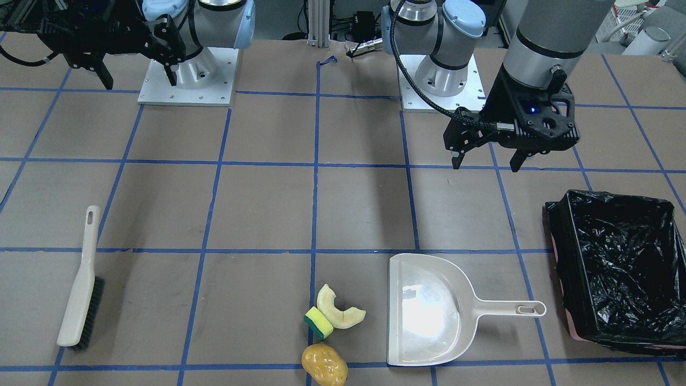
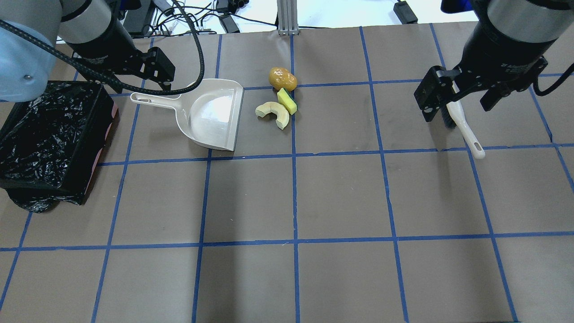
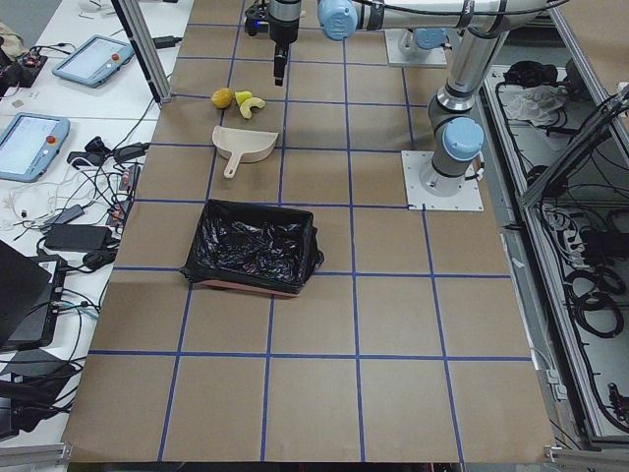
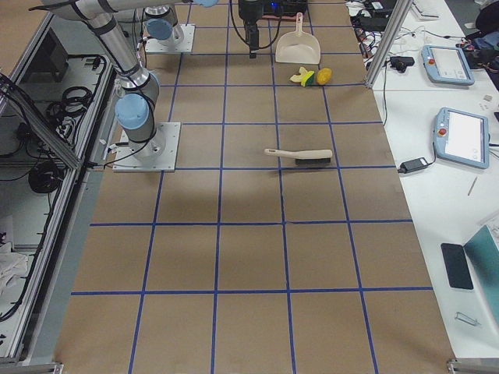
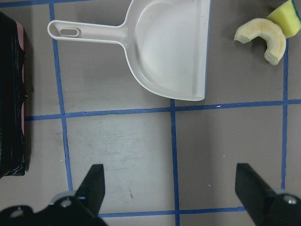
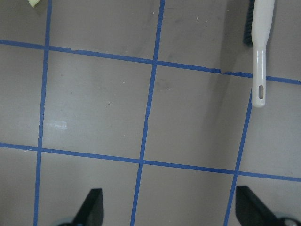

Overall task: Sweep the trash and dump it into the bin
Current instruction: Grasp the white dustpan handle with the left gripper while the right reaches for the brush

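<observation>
While the trash (image 1: 338,320) lies unswept at bottom centre of the front view beside the dustpan (image 1: 429,316), bin (image 1: 621,268) at right edge, left gripper (image 1: 486,162) and right gripper (image 1: 139,79) hover empty, jaws wide open: pre-grasp stage, next likely descend onto dustpan handle and brush (image 1: 80,292).

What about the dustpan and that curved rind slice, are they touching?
Apart. The left wrist view shows bare table between the dustpan and the rind slice.

Dustpan (image 1: 429,313) crowds trash (image 1: 343,317); open table (image 1: 252,305) toward brush (image 1: 80,297).
</observation>
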Robot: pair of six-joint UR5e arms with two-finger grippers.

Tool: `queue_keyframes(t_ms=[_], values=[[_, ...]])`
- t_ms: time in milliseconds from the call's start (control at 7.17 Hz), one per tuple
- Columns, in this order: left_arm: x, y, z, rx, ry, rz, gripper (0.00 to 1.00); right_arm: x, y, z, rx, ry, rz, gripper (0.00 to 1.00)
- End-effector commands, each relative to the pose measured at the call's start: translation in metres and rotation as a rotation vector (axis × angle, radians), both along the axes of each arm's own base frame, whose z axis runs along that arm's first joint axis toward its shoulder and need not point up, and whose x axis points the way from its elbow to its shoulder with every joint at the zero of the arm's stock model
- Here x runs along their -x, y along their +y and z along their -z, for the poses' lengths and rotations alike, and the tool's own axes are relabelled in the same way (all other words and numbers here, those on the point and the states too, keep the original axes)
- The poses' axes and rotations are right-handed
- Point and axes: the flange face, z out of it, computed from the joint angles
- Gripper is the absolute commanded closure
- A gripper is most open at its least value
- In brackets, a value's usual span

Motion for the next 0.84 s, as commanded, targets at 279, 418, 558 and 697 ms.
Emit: queue_keyframes(t_ms=[279, 418, 558, 697], values=[[0.0, 0.002, -0.001, 0.013, -0.004, 0.0, 0.0, 0.002, 0.002, -0.003, 0.009, 0.023, 0.014, 0.0], [0.0, 0.001, 0.003, 0.004, -0.005, 0.006, 0.0, 0.003, 0.001, 0.0, -0.001, 0.023, 0.017, 0.0], [-0.001, -0.005, 0.008, 0.004, -0.016, 0.089, 0.05, 0.005, -0.001, 0.001, -0.002, 0.023, 0.005, 0.0], [-0.008, -0.012, 0.015, 0.026, -0.043, 0.231, 0.06, 0.019, -0.011, 0.01, -0.02, 0.025, 0.049, 0.0]])
